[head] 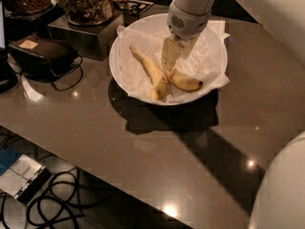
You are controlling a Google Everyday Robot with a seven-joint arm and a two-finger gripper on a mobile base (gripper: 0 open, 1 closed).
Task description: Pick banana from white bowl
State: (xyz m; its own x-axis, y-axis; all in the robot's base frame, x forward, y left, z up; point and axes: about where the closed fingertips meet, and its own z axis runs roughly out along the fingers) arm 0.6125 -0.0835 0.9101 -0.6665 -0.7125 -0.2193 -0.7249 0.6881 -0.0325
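The banana (185, 83) lies in the white bowl (116, 65), on the side nearest the near edge of the surface (143, 166). Its dark tip points toward the right edge, and its other end points to the far side, clear of a slimmer banana (151, 72) lying beside it on the crumpled paper lining. The gripper (171, 69) comes down from the far side and sits right at that end. Its jaws are partly open, but I cannot tell whether they are already on the fruit.

The banana looks light, with soft flesh under a smooth, slightly slippery skin, so a hard pinch would likely bruise it and a loose one could let it roll. The thick middle of the curve, clear of the slimmer banana, looks like the best place to hold it, with the jaws across its width. The loose paper may drag along.

The bowl stands near the far edge. Snack jars (86, 4) stand by the far left corner.
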